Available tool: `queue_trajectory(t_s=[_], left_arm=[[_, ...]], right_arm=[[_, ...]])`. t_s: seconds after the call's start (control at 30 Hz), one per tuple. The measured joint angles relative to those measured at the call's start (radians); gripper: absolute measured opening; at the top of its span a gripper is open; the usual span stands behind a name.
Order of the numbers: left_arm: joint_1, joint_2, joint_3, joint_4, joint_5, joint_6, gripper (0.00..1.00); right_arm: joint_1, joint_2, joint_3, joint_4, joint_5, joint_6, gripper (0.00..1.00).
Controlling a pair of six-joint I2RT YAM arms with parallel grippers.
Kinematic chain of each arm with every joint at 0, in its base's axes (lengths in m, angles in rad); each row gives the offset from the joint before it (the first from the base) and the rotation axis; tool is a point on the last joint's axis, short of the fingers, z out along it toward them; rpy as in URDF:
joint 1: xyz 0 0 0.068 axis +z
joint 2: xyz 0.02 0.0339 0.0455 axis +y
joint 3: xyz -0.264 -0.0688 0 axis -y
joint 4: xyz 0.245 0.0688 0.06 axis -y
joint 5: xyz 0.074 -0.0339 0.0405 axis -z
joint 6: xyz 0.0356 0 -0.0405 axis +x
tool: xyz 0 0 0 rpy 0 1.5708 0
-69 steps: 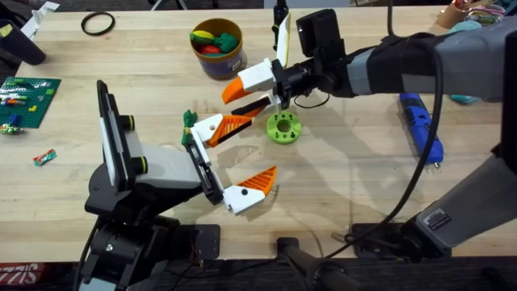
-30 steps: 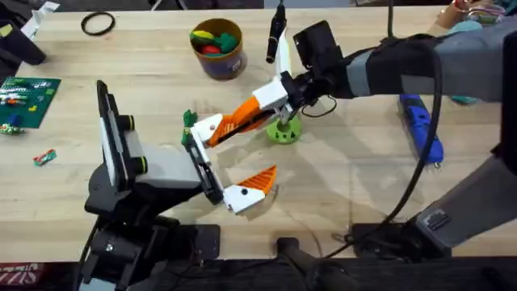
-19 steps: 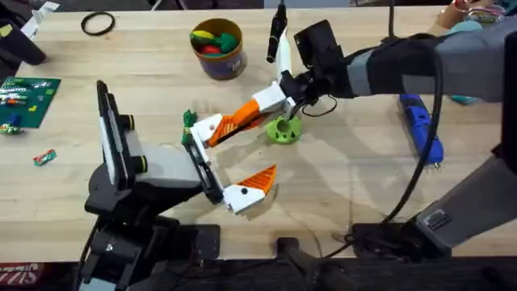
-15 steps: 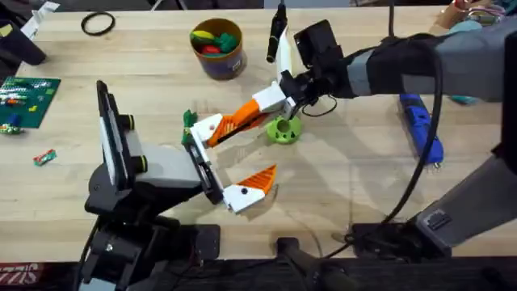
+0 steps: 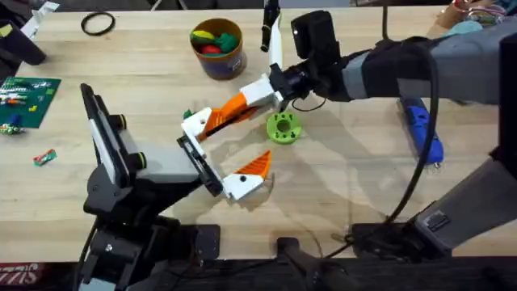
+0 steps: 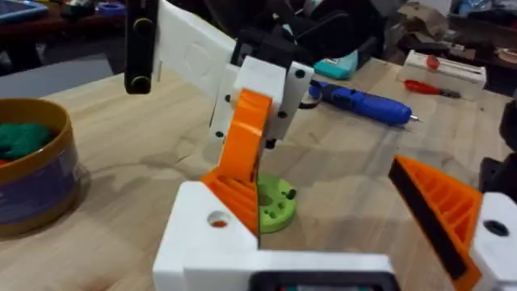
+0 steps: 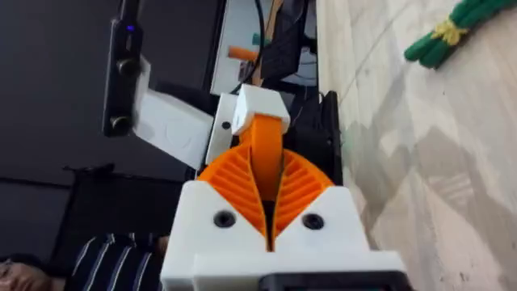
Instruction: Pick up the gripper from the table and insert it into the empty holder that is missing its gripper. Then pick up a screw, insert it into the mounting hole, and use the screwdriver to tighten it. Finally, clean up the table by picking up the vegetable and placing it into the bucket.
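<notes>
Two arms meet over the middle of the wooden bench [image 5: 339,202]. On the left, the left gripper [image 5: 222,153] is held out with its fingers spread wide; its near finger already carries an orange pad [image 5: 257,164], while its far finger ends in the white holder [image 5: 196,124]. Just right of that, the loose orange gripper [image 5: 229,109] is pinched between the pressed-together fingers of the right gripper [image 5: 257,95], its tip touching or entering the holder; the left wrist view shows the orange wedge standing in the white block, though how deep it sits cannot be told. So the insertion looks underway, not clearly finished. Next to the right lies a green disc with holes [image 5: 283,128], and beyond it a blue screwdriver [image 5: 422,132] rests untouched near the right edge. No screw can be made out. A green vegetable [image 7: 452,36] lies on the bench beside the holder, and the bucket [image 5: 216,48] at the back already holds coloured items. Screwing and clean-up appear left to do.
</notes>
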Motion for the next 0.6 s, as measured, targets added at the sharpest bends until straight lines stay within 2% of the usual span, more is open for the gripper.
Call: queue_trajectory(t_s=[0.6], left_arm=[[0.001, 0.0, 0.0, 0.002, -0.026, -0.012, 0.988]], right_arm=[[0.008, 0.0, 0.0, 0.021, 0.029, 0.058, 0.007]])
